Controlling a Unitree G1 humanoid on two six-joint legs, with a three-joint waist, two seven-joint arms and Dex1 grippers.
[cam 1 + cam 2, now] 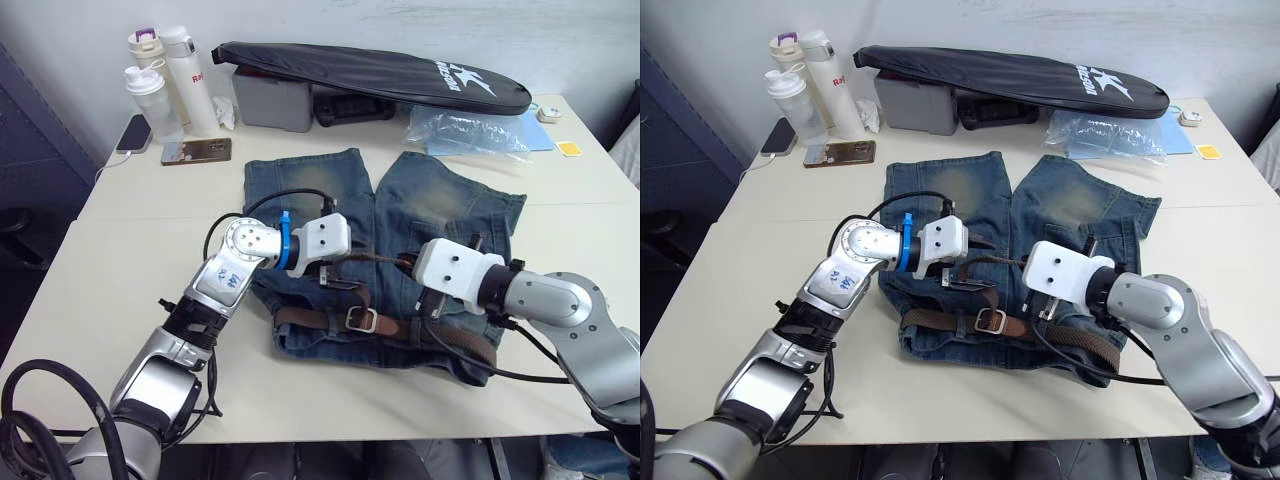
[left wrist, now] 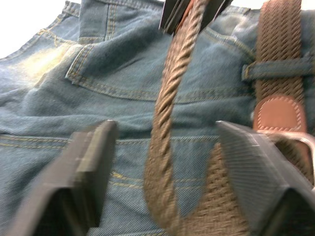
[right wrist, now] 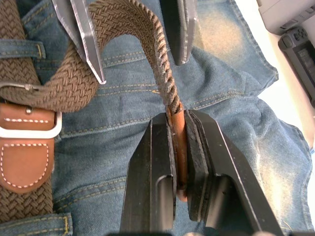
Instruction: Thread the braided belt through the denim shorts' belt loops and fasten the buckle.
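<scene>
The denim shorts (image 1: 440,205) lie flat on the table, waistband toward me. The braided belt (image 1: 330,320) runs along the waistband under a belt loop (image 2: 256,71), and its silver buckle (image 1: 362,320) rests mid-waistband. The belt's free end arcs up off the shorts. My right gripper (image 3: 179,120) is shut on the belt's brown leather tip well above the denim. My left gripper (image 2: 166,129) stands open around the raised strand a little to the left, its fingers (image 2: 93,162) not pressing it. The two grippers nearly face each other over the middle of the shorts.
At the back of the table are bottles (image 1: 175,75), two phones (image 1: 195,151), a grey box (image 1: 272,100), a black racket bag (image 1: 380,72) and a clear plastic bag (image 1: 465,130). The table's front edge (image 1: 330,425) lies just below the waistband.
</scene>
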